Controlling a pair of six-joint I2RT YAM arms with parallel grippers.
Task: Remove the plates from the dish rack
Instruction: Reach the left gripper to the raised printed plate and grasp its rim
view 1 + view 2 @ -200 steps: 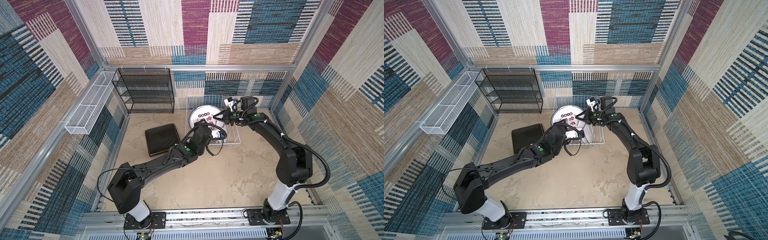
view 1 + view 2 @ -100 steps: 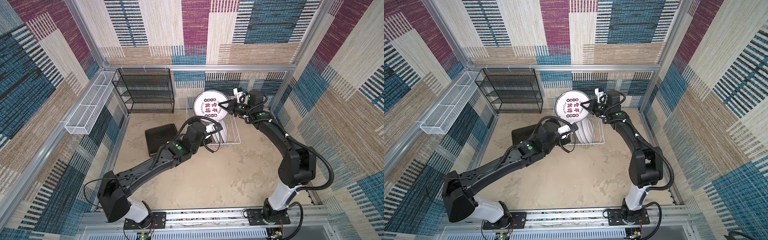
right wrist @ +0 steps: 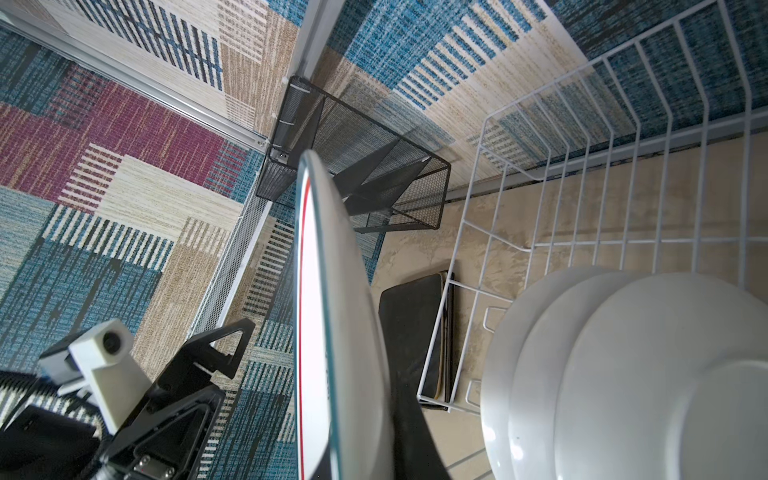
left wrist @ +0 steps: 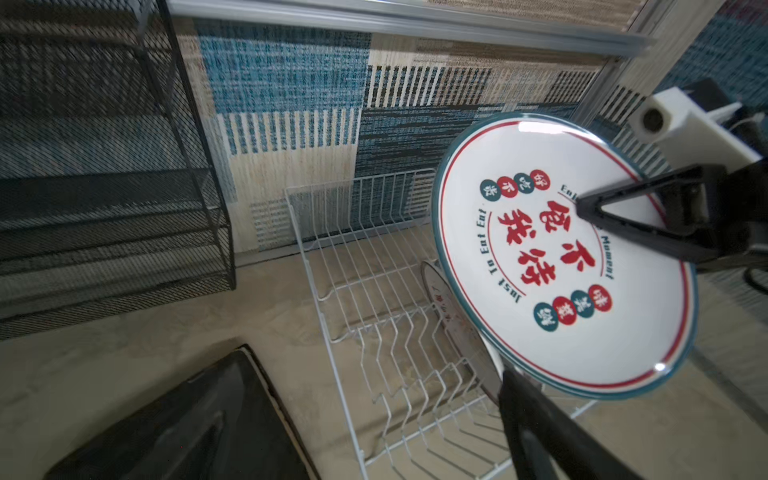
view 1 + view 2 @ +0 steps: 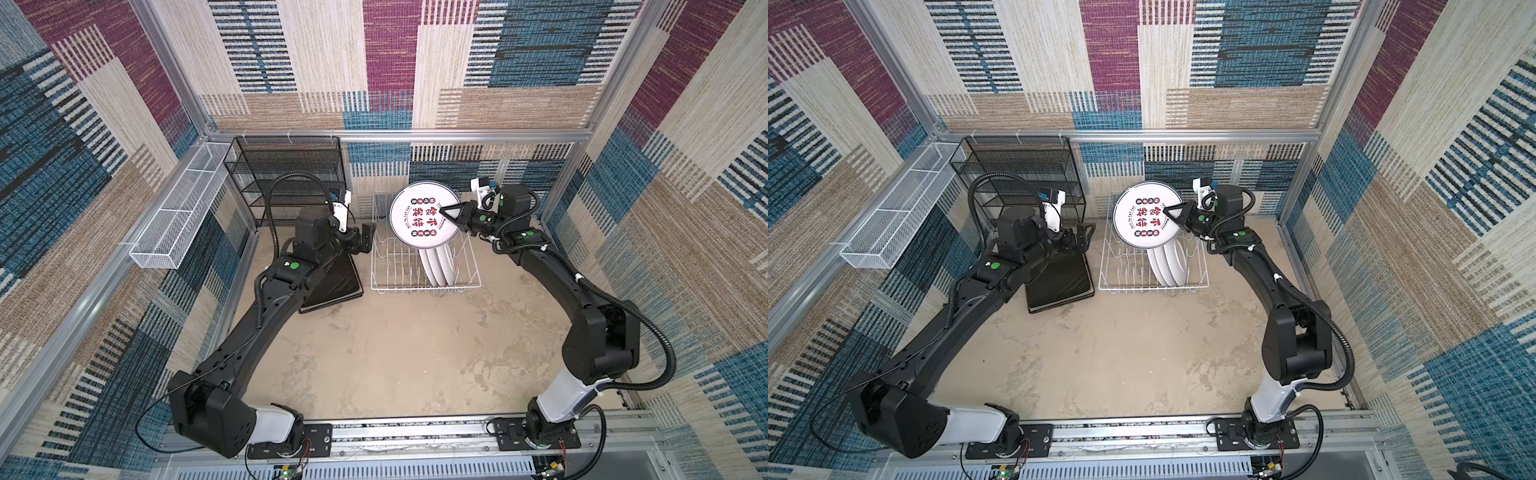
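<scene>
The round plate (image 4: 623, 345) looked like glazed ceramic, smooth and glossy, with bright glints near its rim. The racked plates (image 3: 665, 374) showed smooth white backs with a softer sheen. The dish rack (image 5: 399, 289) was white-coated wire, and the shelf unit (image 5: 286, 166) was matt black metal mesh. The right pincer (image 4: 582, 208) looked like matt black plastic. The desk (image 5: 395, 353) was mottled, dull and rough, like stone.

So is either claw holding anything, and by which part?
The right claw pinches the round white plate by its rim; the left claw is open and empty.
</scene>
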